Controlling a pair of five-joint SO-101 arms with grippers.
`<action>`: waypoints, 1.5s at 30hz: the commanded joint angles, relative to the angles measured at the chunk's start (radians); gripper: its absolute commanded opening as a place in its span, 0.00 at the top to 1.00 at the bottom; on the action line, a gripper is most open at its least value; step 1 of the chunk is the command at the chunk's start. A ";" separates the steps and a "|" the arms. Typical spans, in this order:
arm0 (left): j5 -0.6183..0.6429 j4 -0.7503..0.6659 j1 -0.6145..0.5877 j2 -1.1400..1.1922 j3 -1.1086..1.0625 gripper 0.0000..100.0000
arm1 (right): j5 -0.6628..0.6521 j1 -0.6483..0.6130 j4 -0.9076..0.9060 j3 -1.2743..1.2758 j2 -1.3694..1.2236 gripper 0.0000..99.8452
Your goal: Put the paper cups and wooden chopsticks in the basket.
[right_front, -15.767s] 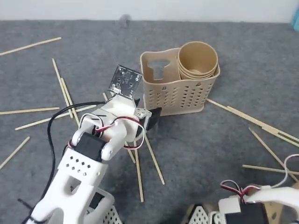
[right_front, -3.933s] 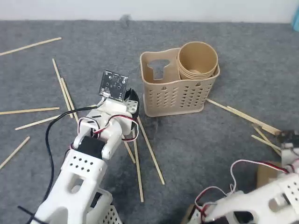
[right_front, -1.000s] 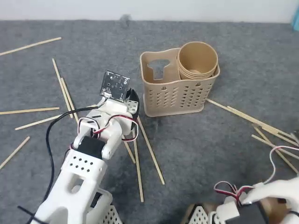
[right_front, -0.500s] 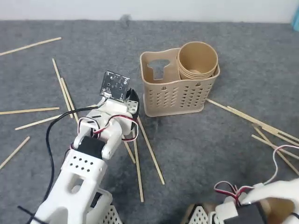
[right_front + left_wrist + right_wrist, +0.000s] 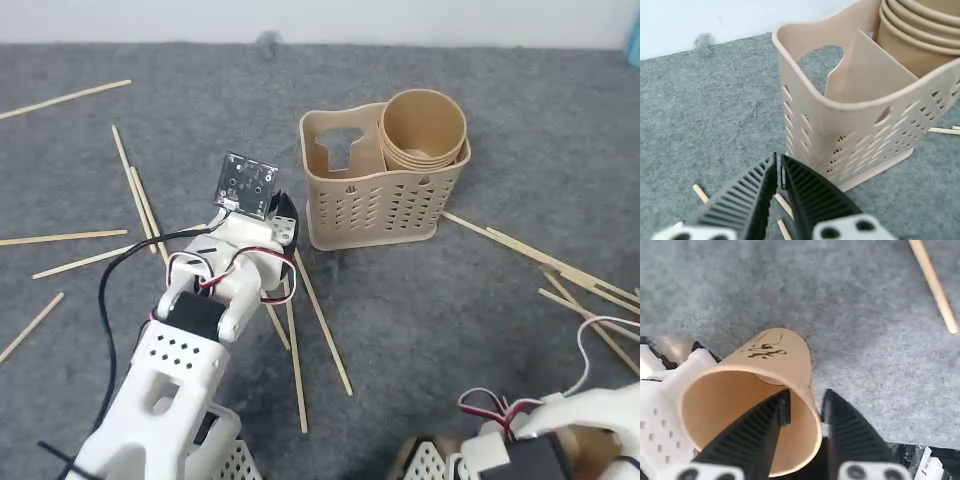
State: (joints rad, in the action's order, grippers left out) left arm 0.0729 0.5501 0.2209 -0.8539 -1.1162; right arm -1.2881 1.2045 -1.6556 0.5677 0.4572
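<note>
**Grey felt tabletop, one cup left to bin**

Grey felt tabletop (image 5: 480, 300), white wall (image 5: 320, 18) behind. Basket (image 5: 370, 205) sits mid-table. The stacked cups (image 5: 424, 130) fill one compartment, and the other is empty. Chopsticks (image 5: 320, 320) are scattered all around, none in the basket yet.

Right end effector (image 5: 806, 396) is closing on a paper cup (image 5: 765, 365), about to pinch the wall at the rim with one jaw inside and one outside. The cup is tipped on its side at the near right edge, well apart from the basket.

Left end effector (image 5: 779, 165) has its jaws all but together, holding nothing, just beside the basket's near corner and above some chopsticks.

Step in hand, as I judge it: carry the cup to the basket.
- Keep the pinch light, since the thin wall probably crumples.
- Lift clear first.
- Turn the mouth up and centre the cup over the stack before letting go.
- Approach from the right to stay off the left arm.
</note>
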 commanded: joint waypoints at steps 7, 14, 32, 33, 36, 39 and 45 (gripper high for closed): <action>-0.012 -0.026 0.012 -0.023 0.004 0.99 | 0.114 -0.038 -0.027 -0.114 0.028 0.99; -0.012 -0.026 0.012 -0.025 0.002 0.99 | 0.397 -0.240 -0.120 -0.339 0.027 0.99; -0.014 -0.026 0.006 -0.028 0.007 0.99 | 1.175 -0.923 -0.107 -1.177 -0.222 0.99; -0.014 -0.026 0.006 -0.028 0.007 0.99 | 1.197 -0.947 -0.102 -1.246 -0.266 0.99; -0.014 -0.028 0.006 -0.028 0.007 0.99 | 1.252 -1.018 -0.090 -1.478 -0.389 0.99; -0.015 -0.055 0.009 -0.021 0.002 0.99 | 1.300 -1.087 -0.091 -1.709 -0.484 0.99; -0.023 -0.060 0.009 -0.021 0.001 0.99 | 1.301 -1.267 -0.134 -1.898 -0.584 0.99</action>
State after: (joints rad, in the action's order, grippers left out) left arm 0.0667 0.5194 0.2209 -0.8539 -1.1193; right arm 0.0008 0.0061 -1.7568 -1.2520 -0.1181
